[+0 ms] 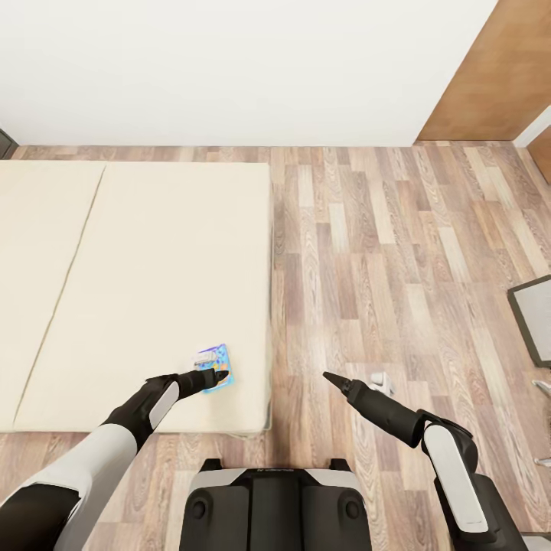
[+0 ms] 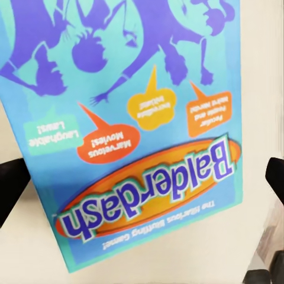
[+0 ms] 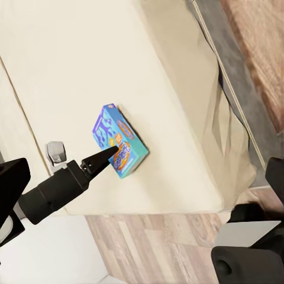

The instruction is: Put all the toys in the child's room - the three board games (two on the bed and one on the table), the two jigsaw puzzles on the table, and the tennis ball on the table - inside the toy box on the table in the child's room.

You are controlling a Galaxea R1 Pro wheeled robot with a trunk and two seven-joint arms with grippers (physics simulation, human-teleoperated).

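One board game (image 1: 215, 367), the blue box, lies near the bed (image 1: 138, 291) corner. The left pincer (image 1: 217, 376) hangs released over it; lower straight, then clench evenly on both edges.

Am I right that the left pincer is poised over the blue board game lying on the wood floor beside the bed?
Not quite: the blue board game lies on the bed, near its corner, not on the floor. The head view shows it on the beige mattress, with the left pincer poised over it as you said.
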